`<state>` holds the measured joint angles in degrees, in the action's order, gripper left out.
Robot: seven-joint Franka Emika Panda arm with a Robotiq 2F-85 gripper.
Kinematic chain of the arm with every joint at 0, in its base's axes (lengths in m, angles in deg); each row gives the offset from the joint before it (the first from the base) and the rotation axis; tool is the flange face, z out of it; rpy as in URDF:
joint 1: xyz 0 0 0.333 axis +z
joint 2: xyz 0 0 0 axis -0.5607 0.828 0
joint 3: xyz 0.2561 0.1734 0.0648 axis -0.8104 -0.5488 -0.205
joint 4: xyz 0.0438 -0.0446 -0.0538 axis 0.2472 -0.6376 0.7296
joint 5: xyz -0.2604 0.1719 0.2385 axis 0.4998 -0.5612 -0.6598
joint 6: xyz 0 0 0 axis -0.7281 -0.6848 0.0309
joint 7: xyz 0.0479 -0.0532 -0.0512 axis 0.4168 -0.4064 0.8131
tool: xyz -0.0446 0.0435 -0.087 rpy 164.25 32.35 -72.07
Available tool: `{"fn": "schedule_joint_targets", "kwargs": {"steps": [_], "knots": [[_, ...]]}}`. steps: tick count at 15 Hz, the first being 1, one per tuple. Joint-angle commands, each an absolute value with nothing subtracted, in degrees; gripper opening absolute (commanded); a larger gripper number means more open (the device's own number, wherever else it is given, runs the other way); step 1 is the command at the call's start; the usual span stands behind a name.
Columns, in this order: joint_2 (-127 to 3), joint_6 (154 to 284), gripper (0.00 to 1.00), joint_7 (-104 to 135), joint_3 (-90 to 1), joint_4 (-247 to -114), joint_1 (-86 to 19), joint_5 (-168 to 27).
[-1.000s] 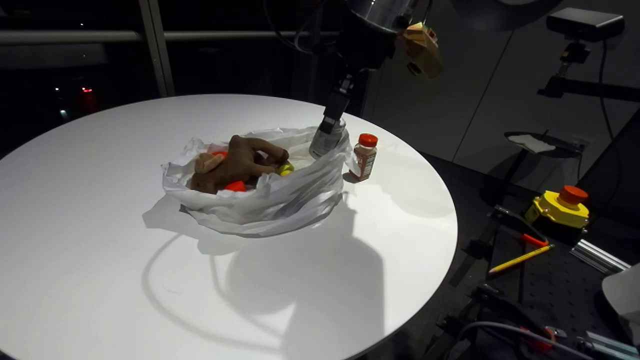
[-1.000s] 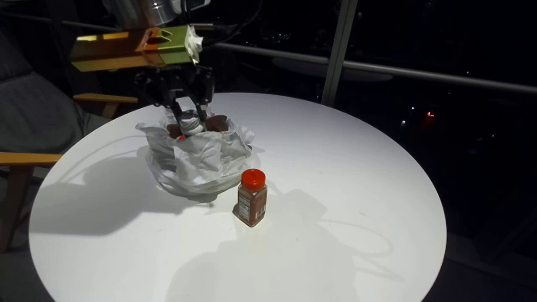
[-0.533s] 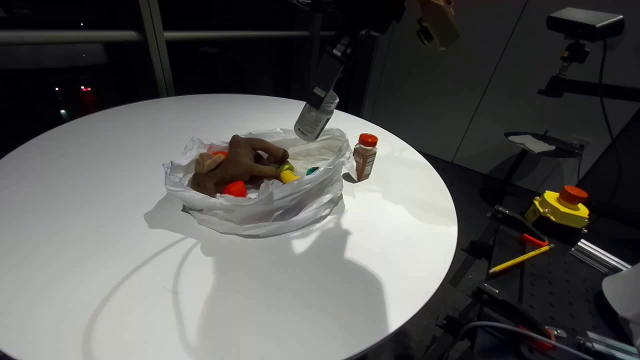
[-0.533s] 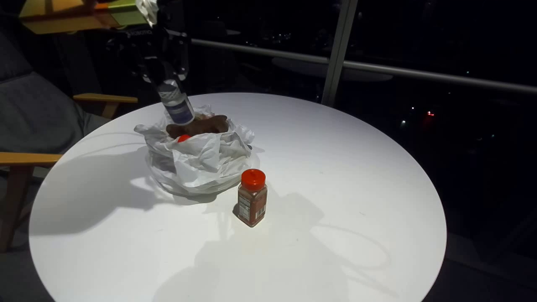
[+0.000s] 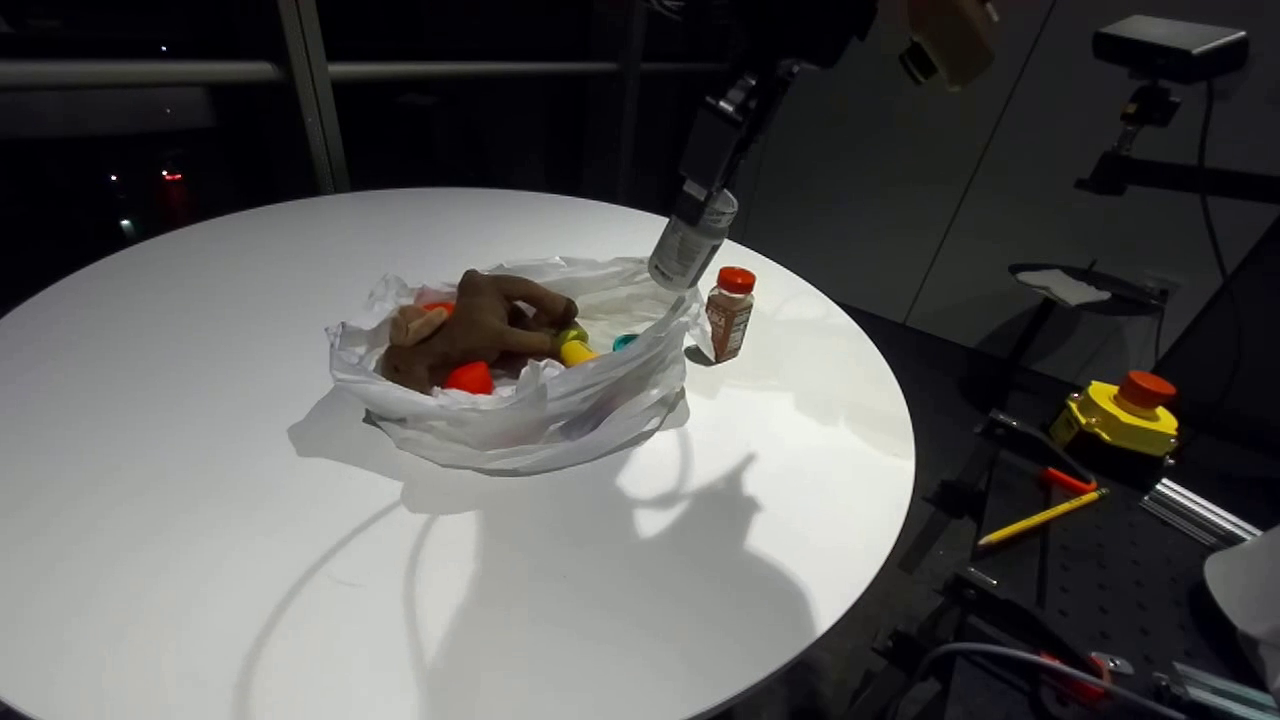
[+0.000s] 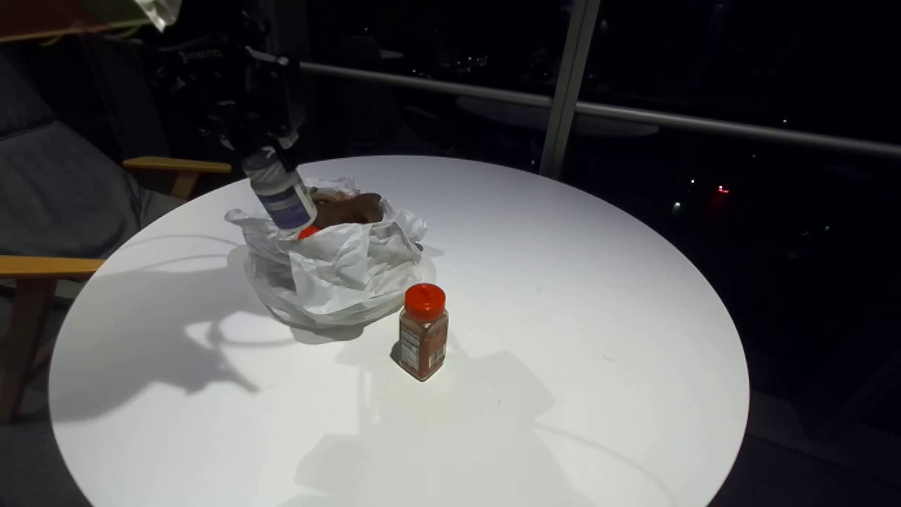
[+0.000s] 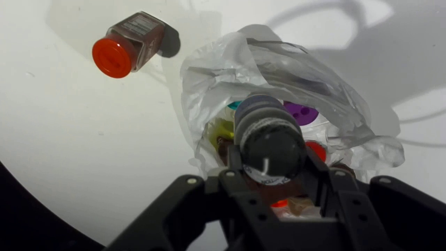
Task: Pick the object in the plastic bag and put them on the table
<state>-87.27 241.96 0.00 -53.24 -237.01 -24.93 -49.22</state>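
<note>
Only wrist view, purple piece (image 7: 306, 116), in bag (image 7: 209, 87).

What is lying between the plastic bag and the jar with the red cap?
Only the white table and, on it, the shadow of the jar; this shows in the wrist view.

This looks like a robotics lab that shares its room with lounge seating. The lab part shows in an exterior view: a yellow emergency-stop box (image 5: 1110, 428) with a red button (image 5: 1146, 389), a black board (image 5: 1110, 572) with rows of holes, 2 grooved silver bars (image 5: 1195, 508), a grey cable (image 5: 1000, 647), and a camera-like device (image 5: 1170, 48) on a dark bracket (image 5: 1195, 182). A yellow pencil (image 5: 1043, 518) lies among them. The lounge part shows in an exterior view: a grey armchair (image 6: 70, 190) with 2 wooden armrests (image 6: 176, 165), near a round white table (image 6: 584, 303). Behind stand dark window panes (image 6: 760, 267) with specks of light (image 6: 721, 190), crossed by a metal rail (image 6: 739, 129).
</note>
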Motion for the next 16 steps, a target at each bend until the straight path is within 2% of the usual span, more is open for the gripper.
{"fn": "schedule_joint_targets", "kwargs": {"steps": [1, 8, 16], "knots": [[-84.04, 244.35, 0.14, -1.51, -52.61, -236.33, -26.07, -48.55], [-77.17, 244.37, 0.14, -6.6, -50.37, -232.99, -29.46, -44.97], [-70.73, 247.21, 0.14, 4.86, -50.55, -236.2, -29.91, -64.33]]}}
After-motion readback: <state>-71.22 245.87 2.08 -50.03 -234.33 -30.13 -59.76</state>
